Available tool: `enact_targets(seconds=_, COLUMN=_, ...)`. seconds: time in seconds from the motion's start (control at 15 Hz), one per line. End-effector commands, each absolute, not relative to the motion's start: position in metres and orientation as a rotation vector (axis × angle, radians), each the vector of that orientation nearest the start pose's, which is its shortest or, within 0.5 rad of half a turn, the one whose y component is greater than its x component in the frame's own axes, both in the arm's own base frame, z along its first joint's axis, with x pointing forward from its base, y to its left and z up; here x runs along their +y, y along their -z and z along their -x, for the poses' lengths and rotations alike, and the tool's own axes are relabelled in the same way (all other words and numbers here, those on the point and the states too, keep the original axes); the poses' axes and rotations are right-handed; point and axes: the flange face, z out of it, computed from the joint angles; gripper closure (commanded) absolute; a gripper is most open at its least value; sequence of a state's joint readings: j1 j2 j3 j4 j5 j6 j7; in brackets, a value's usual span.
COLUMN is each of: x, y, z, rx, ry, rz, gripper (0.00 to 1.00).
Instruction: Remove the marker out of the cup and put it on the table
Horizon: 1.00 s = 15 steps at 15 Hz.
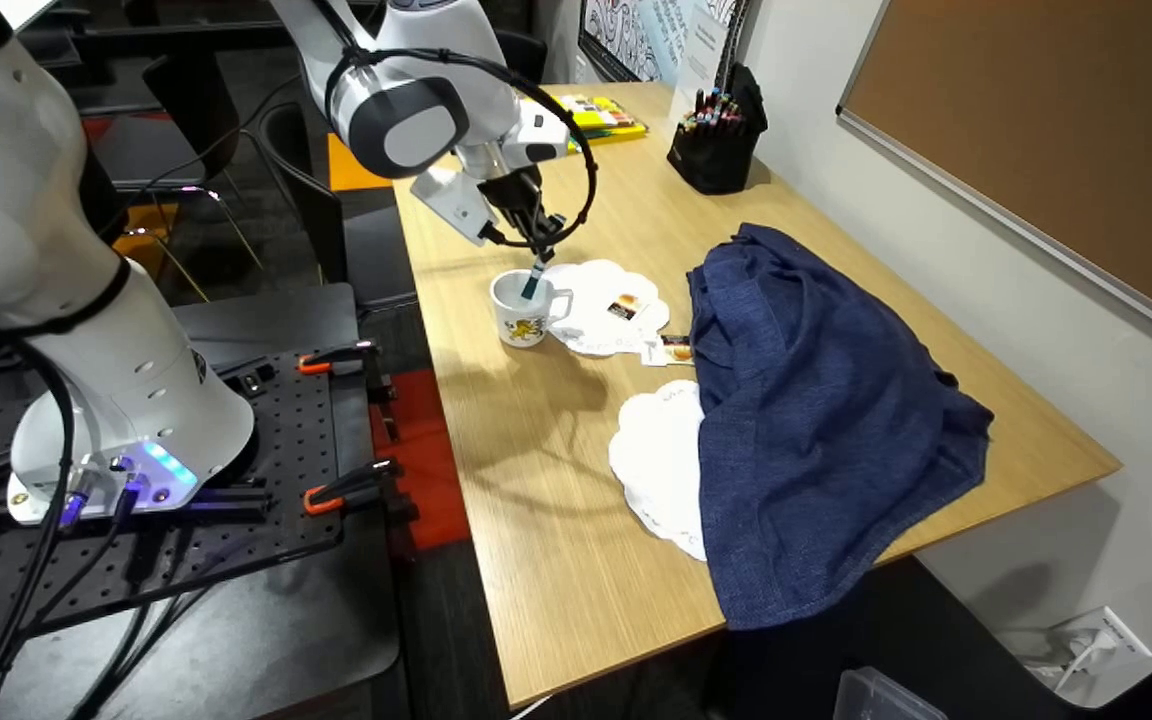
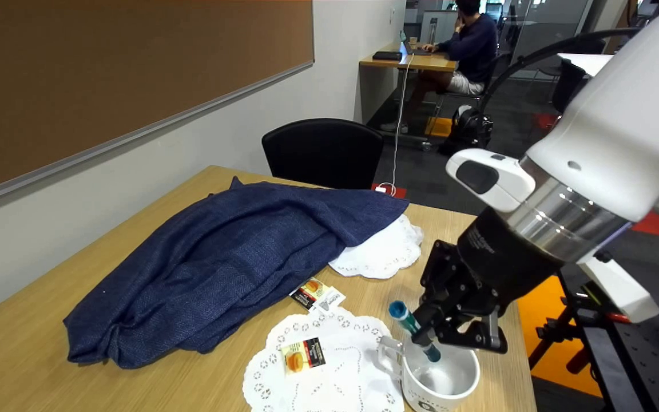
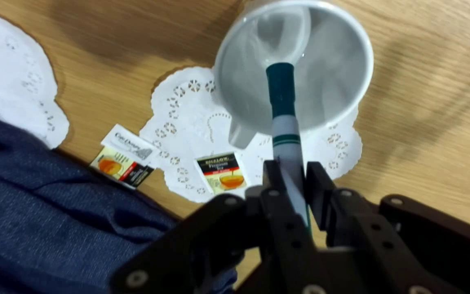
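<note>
Aslant between fingers point(image 3: 320, 190), the marker point(image 3: 287, 141), lower end toward the cup point(image 3: 337, 81).

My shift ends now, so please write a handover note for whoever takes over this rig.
The gripper is closed on the marker, which is tilted, its lower end at the mouth of the cup; I can't tell whether it is above the rim.
The cup stands upright on the table.
Done: the marker is gripped.
Left: bring the marker fully clear of the cup, lay it on the table, release.
</note>
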<state>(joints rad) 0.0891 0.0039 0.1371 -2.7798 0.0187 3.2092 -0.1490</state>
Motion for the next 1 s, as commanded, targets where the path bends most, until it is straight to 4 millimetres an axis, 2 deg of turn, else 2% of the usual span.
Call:
enact_targets(seconds=0.0, x=0.104, y=-0.296, z=-0.411, rx=-0.516, ry=0.727, rz=2.983, gripper=0.95)
enact_targets(seconds=0.07, x=0.106, y=-0.302, z=-0.4, rx=-0.513, ry=0.744, rz=2.976, gripper=0.95)
enact_targets(seconds=0.2, x=0.119, y=-0.319, z=-0.404, rx=-0.486, ry=0.703, rz=2.951, gripper=0.95)
enact_targets(seconds=0.27, x=0.116, y=-0.326, z=-0.396, rx=-0.478, ry=0.681, rz=2.95, gripper=0.95)
enact_targets(seconds=0.67, x=0.08, y=-0.373, z=-0.403, rx=-0.311, ry=0.495, rz=3.043, gripper=0.95)
enact_targets(seconds=0.93, x=0.052, y=-0.391, z=-0.408, rx=-0.129, ry=0.339, rz=3.113, gripper=0.95)
